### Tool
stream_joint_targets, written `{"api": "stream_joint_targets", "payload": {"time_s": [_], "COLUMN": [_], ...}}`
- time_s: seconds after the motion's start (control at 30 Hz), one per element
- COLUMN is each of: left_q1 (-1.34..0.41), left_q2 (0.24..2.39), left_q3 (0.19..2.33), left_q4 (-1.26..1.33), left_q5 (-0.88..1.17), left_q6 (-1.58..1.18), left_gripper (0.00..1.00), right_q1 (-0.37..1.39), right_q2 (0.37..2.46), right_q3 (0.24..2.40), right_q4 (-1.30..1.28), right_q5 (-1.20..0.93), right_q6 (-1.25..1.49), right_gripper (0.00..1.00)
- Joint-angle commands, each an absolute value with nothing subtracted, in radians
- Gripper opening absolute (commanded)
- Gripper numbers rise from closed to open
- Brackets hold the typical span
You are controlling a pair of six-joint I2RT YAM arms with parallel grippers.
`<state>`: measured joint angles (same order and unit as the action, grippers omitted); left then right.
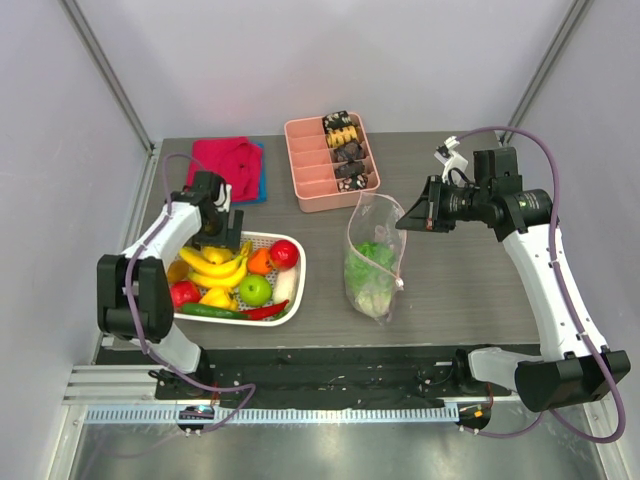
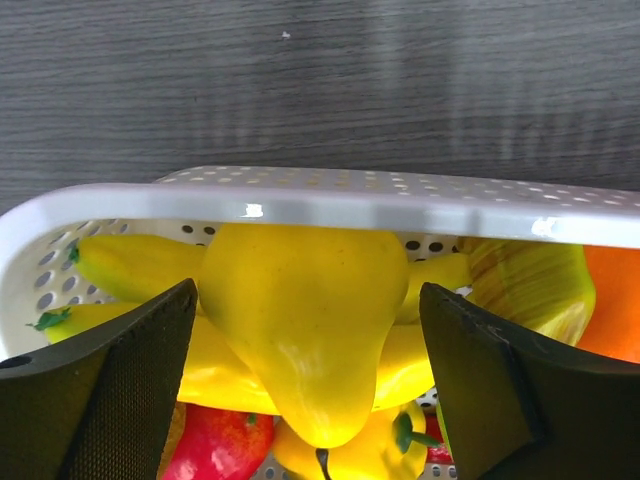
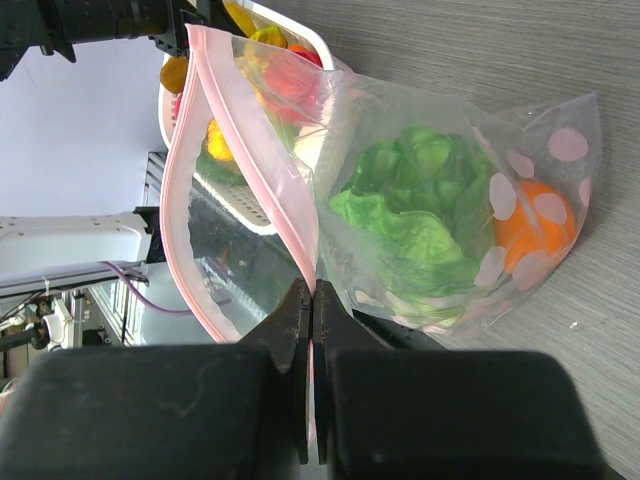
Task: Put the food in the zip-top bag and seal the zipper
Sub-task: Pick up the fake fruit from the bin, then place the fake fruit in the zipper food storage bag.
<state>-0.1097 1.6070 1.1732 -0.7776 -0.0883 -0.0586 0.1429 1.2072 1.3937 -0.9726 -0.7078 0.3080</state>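
White mesh basket (image 1: pixel 268 236) on bench (image 1: pixel 450 290), directly under left jaws; yellow pear-shaped toy fruit (image 2: pixel 300 330) in it, between those jaws. Clear dotted plastic zip-top bag (image 1: pixel 378 215) left of right jaws, edge pinched in them; leafy green toy lettuce (image 1: pixel 372 262) and orange toy fruit (image 3: pixel 535 235) inside. Pink compartment tray (image 1: pixel 312 178) behind bag.

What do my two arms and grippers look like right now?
The left arm and right arm have white links, black joints and purple cables. The left gripper has broad black wedge fingers with mesh-textured faces; the right gripper has black blocky fingers tapering to thin tips.
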Motion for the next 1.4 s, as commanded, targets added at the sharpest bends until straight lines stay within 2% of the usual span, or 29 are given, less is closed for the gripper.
{"api": "stream_joint_targets", "payload": {"time_s": [0.0,0.27,0.47,0.5,0.6,0.77,1.0,1.17,1.37], "left_q1": [-0.118,-0.118,-0.12,-0.118,-0.123,-0.176,-0.509,-0.757,-0.94], "left_q2": [1.631,1.663,1.567,1.543,1.47,1.387,1.327,1.443,1.614], "left_q3": [1.16,1.157,1.218,1.229,1.285,1.408,1.669,1.874,1.988], "left_q4": [-0.712,-0.701,-0.741,-0.759,-0.802,-0.864,-0.781,-0.758,-0.753], "left_q5": [-0.103,-0.117,-0.106,-0.101,-0.083,0.023,0.219,0.244,0.229], "left_q6": [-0.109,-0.126,-0.114,-0.11,-0.103,-0.075,-0.046,-0.046,-0.051], "left_gripper": [0.9,0.91,0.75,0.69,0.6,0.6,0.61,0.6,0.6], "right_q1": [0.146,0.147,0.146,0.146,0.146,0.146,0.147,0.146,0.147], "right_q2": [1.21,1.21,1.212,1.21,1.207,1.209,1.21,1.203,1.183], "right_q3": [1.401,1.397,1.399,1.397,1.393,1.396,1.385,1.391,1.39], "right_q4": [-0.945,-0.945,-0.946,-0.945,-0.946,-0.946,-0.93,-0.922,-0.933], "right_q5": [-0.706,-0.707,-0.709,-0.707,-0.707,-0.709,-0.718,-0.726,-0.736], "right_q6": [0.293,0.293,0.293,0.291,0.287,0.287,0.304,0.325,0.328], "right_gripper": [0.01,0.01,0.01,0.01,0.01,0.01,0.01,0.01,0.01]}}
